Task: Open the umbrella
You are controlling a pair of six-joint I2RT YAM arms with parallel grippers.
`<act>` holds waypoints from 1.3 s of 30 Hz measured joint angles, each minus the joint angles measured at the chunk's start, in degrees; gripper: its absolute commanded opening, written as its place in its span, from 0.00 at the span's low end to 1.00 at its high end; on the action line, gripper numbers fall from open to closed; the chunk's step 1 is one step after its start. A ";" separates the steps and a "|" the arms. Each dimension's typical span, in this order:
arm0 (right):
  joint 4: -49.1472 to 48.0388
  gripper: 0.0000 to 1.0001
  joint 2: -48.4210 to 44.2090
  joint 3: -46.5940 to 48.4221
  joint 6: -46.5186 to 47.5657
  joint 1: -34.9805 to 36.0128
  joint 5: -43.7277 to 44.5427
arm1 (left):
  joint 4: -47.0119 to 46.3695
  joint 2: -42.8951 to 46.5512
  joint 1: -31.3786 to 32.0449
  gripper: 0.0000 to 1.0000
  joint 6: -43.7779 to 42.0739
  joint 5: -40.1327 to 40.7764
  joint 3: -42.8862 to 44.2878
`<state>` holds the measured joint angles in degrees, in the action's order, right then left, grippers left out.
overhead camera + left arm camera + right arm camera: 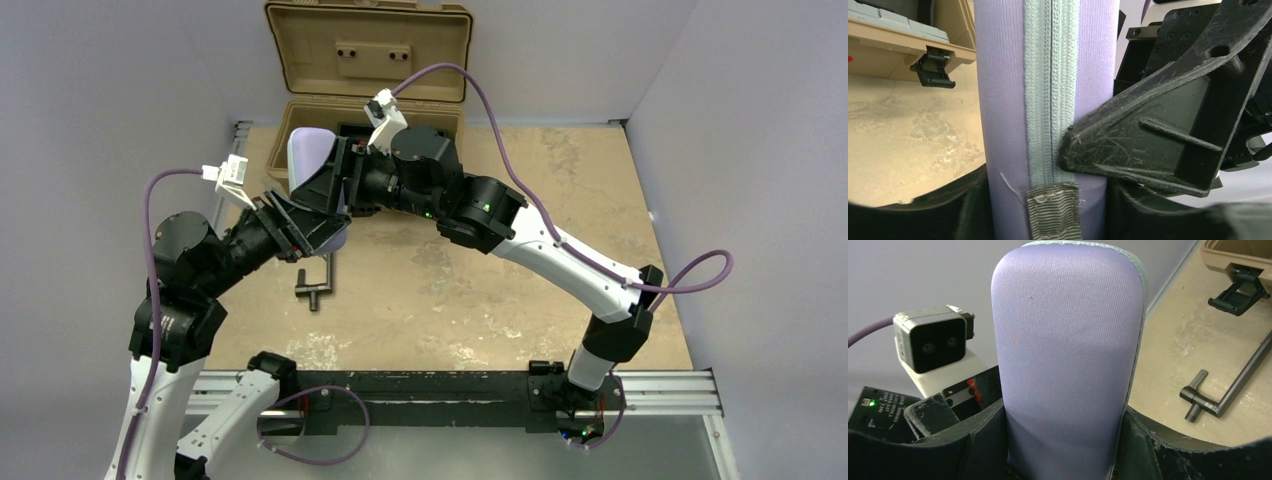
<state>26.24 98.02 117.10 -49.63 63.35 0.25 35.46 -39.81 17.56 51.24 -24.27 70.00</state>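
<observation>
Umbrella hidden from view; my right end effector [1063, 427] clamps the lavender case [1068, 350] near the open tan toolbox [370, 50], my left end effector [1045, 202] straddles it, grip uncertain

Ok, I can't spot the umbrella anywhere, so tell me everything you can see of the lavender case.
The case is an oblong with rounded corners, covered in fine lavender woven fabric. A grey-green zipper runs along its narrow edge, closed where it can be seen, with a grey fabric tab at one end. It is held near the open toolbox. The right gripper clamps its zipped edges. The left gripper appears to pinch its broad faces.
</observation>
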 measured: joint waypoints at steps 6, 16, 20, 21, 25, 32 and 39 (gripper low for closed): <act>-0.15 0.65 -0.02 -0.02 0.87 -0.02 0.22 | 0.33 -0.35 0.15 0.00 -1.55 0.35 0.42; -1.64 0.89 -1.36 -0.09 4.11 0.13 -0.74 | 2.27 0.59 0.20 0.00 -1.18 1.79 1.44; -1.60 0.89 -4.09 -0.22 6.93 0.13 2.21 | 4.68 0.81 0.20 0.00 -1.07 3.61 2.84; -2.01 0.89 -5.20 -0.57 7.56 0.13 2.86 | 5.42 0.79 0.20 0.00 -1.07 4.15 3.21; -5.79 0.88 -13.40 -6.08 10.47 0.11 5.14 | 7.48 0.72 0.20 0.00 -1.05 5.86 4.33; -16.79 0.81 -28.02 -24.55 15.45 0.13 3.19 | 8.81 -0.46 0.20 0.00 -0.50 9.92 8.39; -32.98 0.78 -35.54 -48.46 20.24 1.33 -2.38 | 5.29 -1.36 0.20 0.00 1.86 10.95 9.40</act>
<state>-6.74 62.48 68.64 -29.39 64.69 -2.13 40.75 -41.17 17.76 53.10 -13.32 79.40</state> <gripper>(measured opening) 0.789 0.478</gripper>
